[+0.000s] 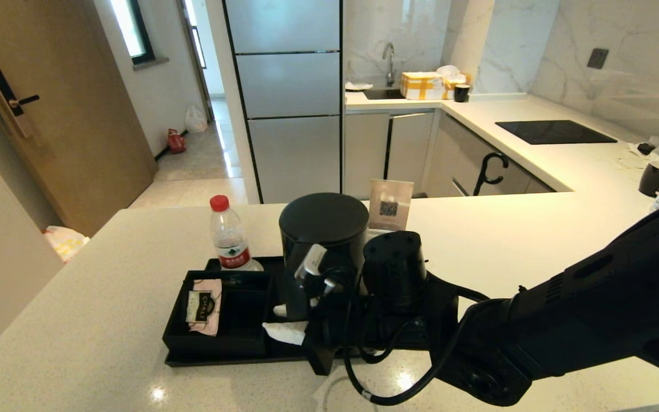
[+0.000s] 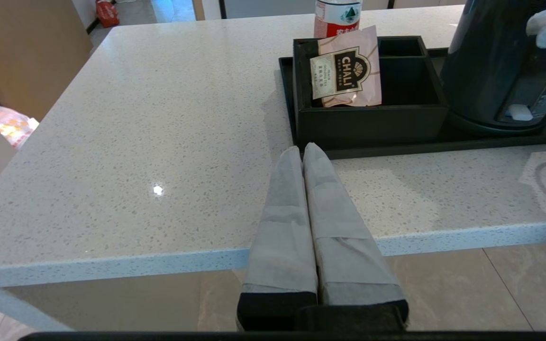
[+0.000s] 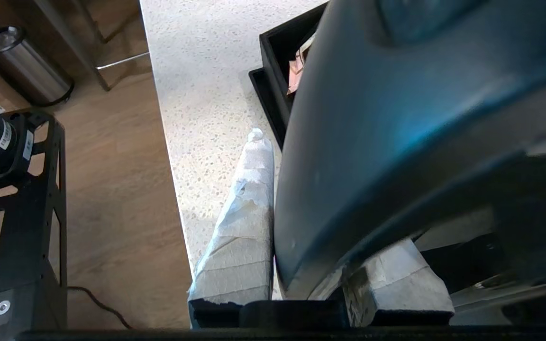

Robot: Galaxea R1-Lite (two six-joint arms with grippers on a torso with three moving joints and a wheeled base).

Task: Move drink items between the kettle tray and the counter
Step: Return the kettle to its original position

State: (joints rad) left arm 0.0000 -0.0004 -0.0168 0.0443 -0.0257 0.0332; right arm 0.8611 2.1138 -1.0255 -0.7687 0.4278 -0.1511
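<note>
The tall matte black cylindrical electric kettle (image 1: pixel 322 240) stands upright on the flat rectangular black tray with a low rim (image 1: pixel 238 357), which lies on the broad light beige speckled stone worktop (image 1: pixel 106 297). The right tool (image 1: pixel 298 320) reaches in from the robot's right side and is clamped on the kettle's handle side: in the right wrist view one cloth-wrapped finger (image 3: pixel 242 237) lies along one side of the dark kettle handle (image 3: pixel 372 142), and the other finger shows only partly beneath the kettle's curved handle, so the handle sits between them. On the left part of the tray sits the divided black compartment box (image 1: pixel 221 320), and the small flat black-and-beige "CHALI" tea sachet (image 1: pixel 203 306) leans inside its left compartment; the left wrist view shows it (image 2: pixel 346 71) propped against the box's inner wall. A clear red-capped water bottle (image 1: pixel 229 234) stands at the tray's far left corner, just beside the kettle. A small card with a printed square code (image 1: pixel 389 205) stands on the worktop behind the kettle. The left tool (image 2: pixel 304 151) hangs by the near edge of the worktop, apart from the tray, its two wrapped fingers pressed together with nothing between them.
</note>
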